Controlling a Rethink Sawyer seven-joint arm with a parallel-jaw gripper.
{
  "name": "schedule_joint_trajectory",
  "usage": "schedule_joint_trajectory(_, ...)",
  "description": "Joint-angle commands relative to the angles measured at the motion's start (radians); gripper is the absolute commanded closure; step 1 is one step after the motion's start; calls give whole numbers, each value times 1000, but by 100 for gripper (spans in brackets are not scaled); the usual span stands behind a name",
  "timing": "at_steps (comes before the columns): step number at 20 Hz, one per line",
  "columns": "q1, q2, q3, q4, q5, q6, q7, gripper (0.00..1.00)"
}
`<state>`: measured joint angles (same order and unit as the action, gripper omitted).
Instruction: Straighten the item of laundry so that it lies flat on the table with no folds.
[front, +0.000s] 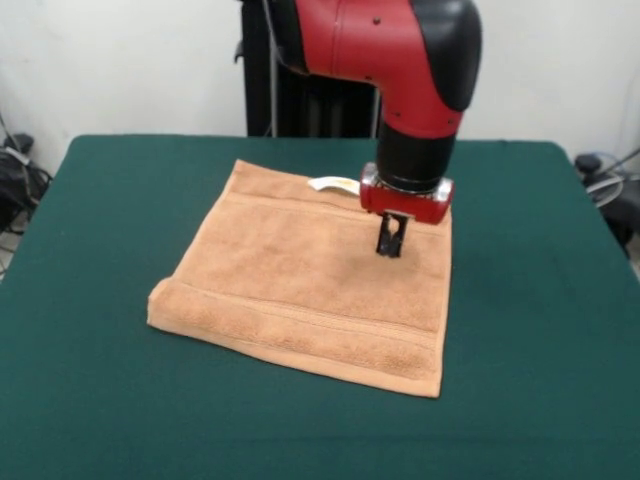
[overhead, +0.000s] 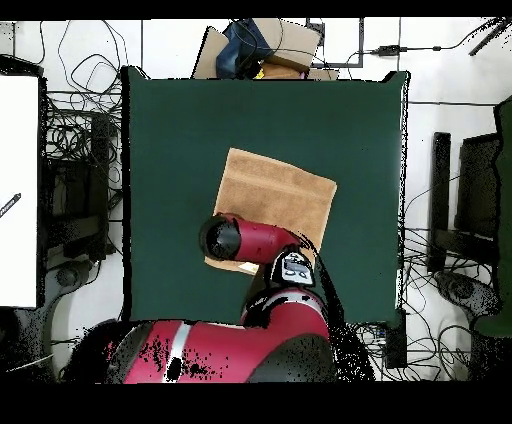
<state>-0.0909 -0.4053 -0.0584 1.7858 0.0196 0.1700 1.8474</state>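
Lying near the middle of the large dark green felt-topped table (front: 540, 330), and turned a little askew to its edges, the small tan terry hand towel (front: 300, 270). Showing as a rough square with two woven border bands, one running just inside the edge toward the pedestal, the other just inside the opposite edge. Looking doubled along the edge next to that second band, where the cloth is standing thick and rounded, most of all at the corner on the picture's left in the front view. Spreading smooth across the middle, with no loose wrinkles showing. Sticking out from the towel's pedestal-side edge, a small white tag (front: 334, 184); carrying no print that can be read, and no brand or label readable anywhere else.

Hanging over the towel close to the tag, the red and black arm's gripper (front: 391, 236). Pointing straight down, black fingers drawn close with only a narrow slit between them, tips at or just above the terry. Holding anything or not: not clear from here. Covering the same pedestal-side part of the towel (overhead: 285, 195) in the overhead view, the arm's red body, hiding the gripper there.
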Motion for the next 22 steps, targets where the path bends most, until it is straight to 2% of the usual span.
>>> schedule_joint_trajectory(1, 103, 77, 70, 119, 116, -105, 332, 100)
schedule_joint_trajectory(5, 69, 108, 93, 114, 138, -149, 301, 100)
schedule_joint_trajectory(9, -15, 133, 127, 109, 121, -200, 260, 100)
schedule_joint_trajectory(14, -87, 138, 133, 75, 66, -210, 183, 100)
schedule_joint_trajectory(16, -110, 122, 134, 70, 62, -177, 161, 100)
schedule_joint_trajectory(19, -103, 88, 127, 77, 75, -119, 152, 100)
schedule_joint_trajectory(22, -77, 63, 123, 108, 87, -135, 181, 100)
